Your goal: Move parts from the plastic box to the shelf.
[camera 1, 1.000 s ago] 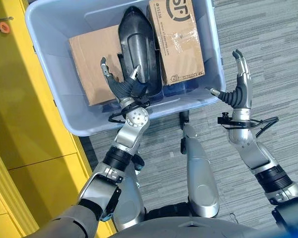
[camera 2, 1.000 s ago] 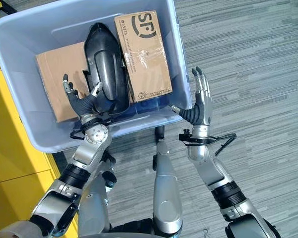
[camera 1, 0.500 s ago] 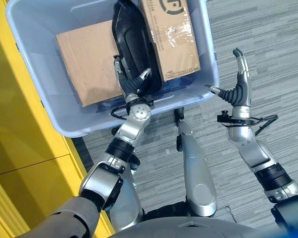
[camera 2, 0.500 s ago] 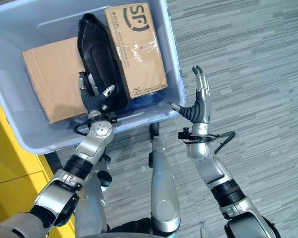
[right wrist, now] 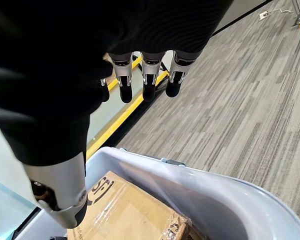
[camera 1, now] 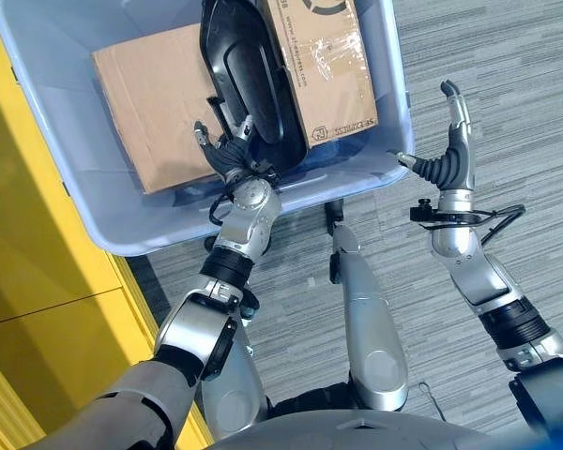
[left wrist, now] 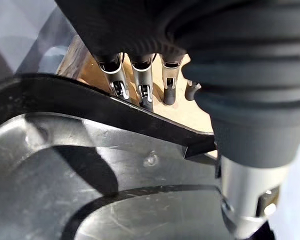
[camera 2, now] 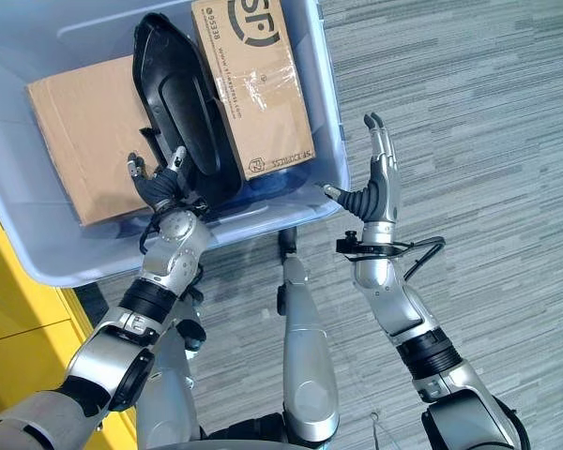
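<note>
1. We see a pale blue plastic box [camera 1: 94,216] on the grey striped carpet floor [camera 1: 507,112], with a yellow shelf unit [camera 1: 38,309] along its left side.
2. Three things lie inside the box: a plain cardboard box [camera 1: 150,112] on the left, a taped cardboard box with black print [camera 1: 328,66] on the right, and a long black moulded part [camera 1: 249,70] between them, leaning over the edges of both.
3. The left robot hand [camera 2: 159,187] reaches over the near wall of the plastic box to the near end of the black part.
4. In the left wrist view its fingers [left wrist: 142,82] go down behind the raised rim of the black part [left wrist: 90,165], on the side of the plain cardboard box, while the thumb [left wrist: 247,200] stays on the near side of that rim.
5. This hand is open and does not grip the part.
6. The right robot hand [camera 1: 448,159] is held up outside the plastic box, just beside its near right corner, with fingers straight, thumb spread towards the box wall, and nothing in it.
7. In the right wrist view those straight fingers [right wrist: 149,80] hang over the carpet floor, with the plastic box rim [right wrist: 200,182] and the taped cardboard box [right wrist: 130,210] lower down.
</note>
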